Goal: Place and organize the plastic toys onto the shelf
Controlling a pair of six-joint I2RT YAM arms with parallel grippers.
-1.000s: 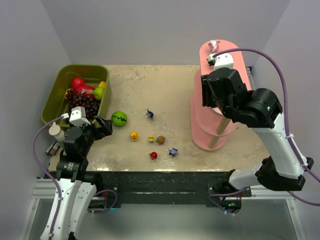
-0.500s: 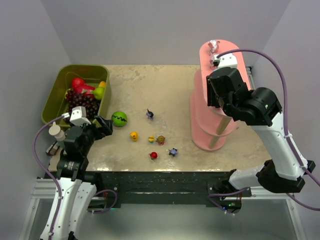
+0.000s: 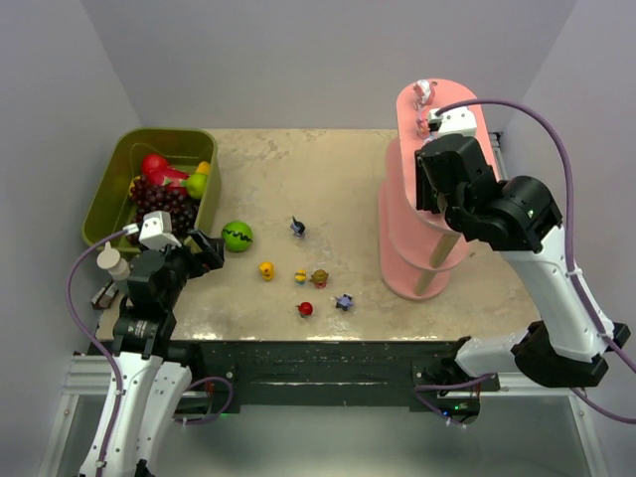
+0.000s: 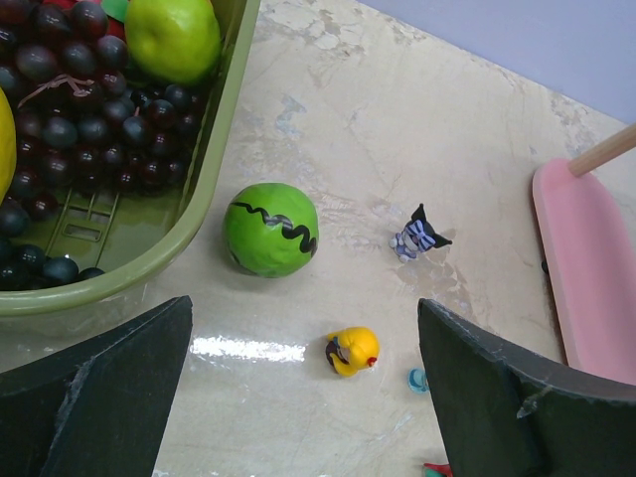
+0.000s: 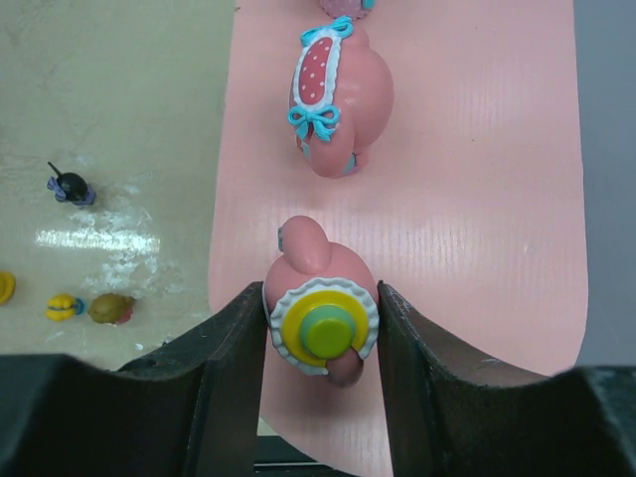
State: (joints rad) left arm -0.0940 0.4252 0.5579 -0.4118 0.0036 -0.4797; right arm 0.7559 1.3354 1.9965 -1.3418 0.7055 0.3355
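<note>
The pink plastic figurine with a round yellow-and-green cap (image 5: 316,260) is seen clamped between the jaws of the right gripper (image 5: 320,333). One finger is pressed against it at 9 o'clock and the other at 3 o'clock in the wrist view. It is held over the near end of the top board of the tall pink three-tier shelf with tan posts (image 5: 477,199). Whether it rests on the board or hangs just above cannot be told (no gap can be judged from this angle). At 12 o'clock from it, a second pink plastic figurine with a red spotted patch and a blue bow (image 5: 338,99) is already laid on the same board. Beyond that, a third figurine (image 5: 345,6) is glimpsed, cut off by the frame.

The task is judged partly done. At least two toys are placed on top and one is in the grip over the board. Six more are left on the beige marbled table (image 3: 298,169), well apart from the shelf at about 9 o'clock of it in the overhead view:
- a dark horned figurine (image 3: 297,228)
- a yellow figurine (image 3: 266,269)
- a tiny yellow-and-blue piece (image 3: 300,277)
- an orange-brown figurine (image 3: 320,278)
- a red figurine (image 3: 305,309)
- a blue-purple star-shaped figurine (image 3: 344,301)

What the lower tiers hold cannot be told (the arm hides much of them).

The left gripper (image 3: 206,251) is held with its jaws wide apart and nothing between them. It sits at 9 o'clock of the loose toys, just beside a green ball with a black zigzag (image 3: 238,236) and the olive-green rectangular bin (image 3: 111,184) of fake fruit.
</note>
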